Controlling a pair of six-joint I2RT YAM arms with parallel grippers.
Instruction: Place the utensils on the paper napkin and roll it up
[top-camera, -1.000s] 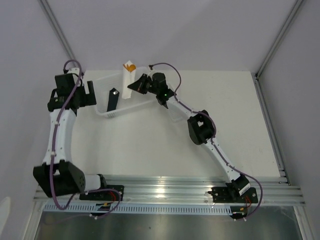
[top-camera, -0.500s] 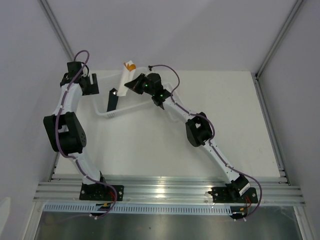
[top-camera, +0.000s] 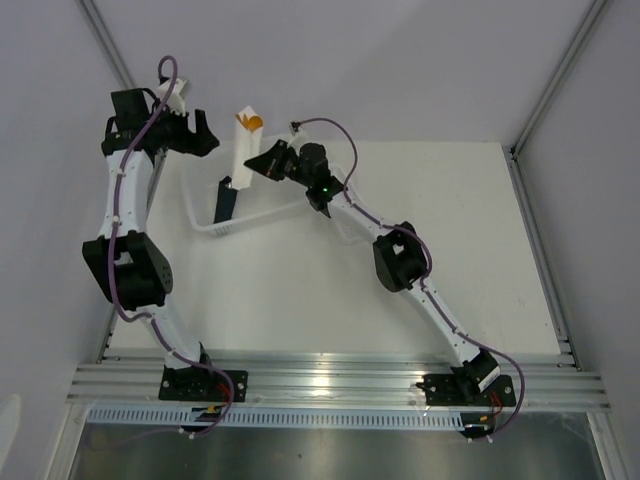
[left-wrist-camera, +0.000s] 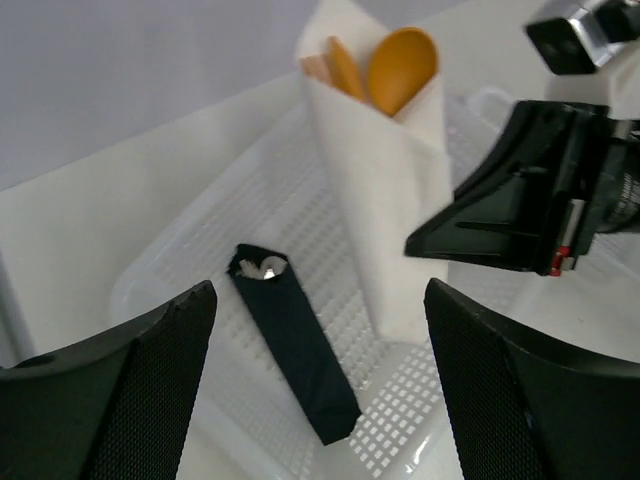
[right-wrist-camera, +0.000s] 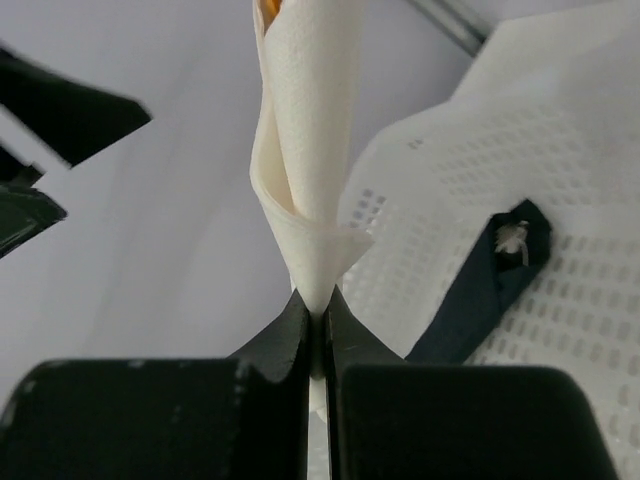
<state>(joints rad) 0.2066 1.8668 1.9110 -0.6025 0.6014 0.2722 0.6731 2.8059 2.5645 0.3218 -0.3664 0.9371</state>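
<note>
The paper napkin is rolled into a white cone that stands nearly upright above the white tray. The orange utensils, a spoon bowl and slim sticks, stick out of its open top. My right gripper is shut on the roll's lower part; its jaws pinch the paper napkin at my right gripper. My left gripper hangs open at the back left, apart from the roll. In its wrist view my left gripper has nothing between its fingers, and the paper napkin stands ahead of it.
A dark rolled napkin with pale utensil ends showing lies in the perforated tray, below the roll; the dark napkin also shows in the right wrist view. The left wall's rail runs close behind the left arm. The table's raised edge lies at right.
The left arm has swung up and back, from beside the tray to above its far left corner. The right gripper has shifted the roll slightly left and up.
</note>
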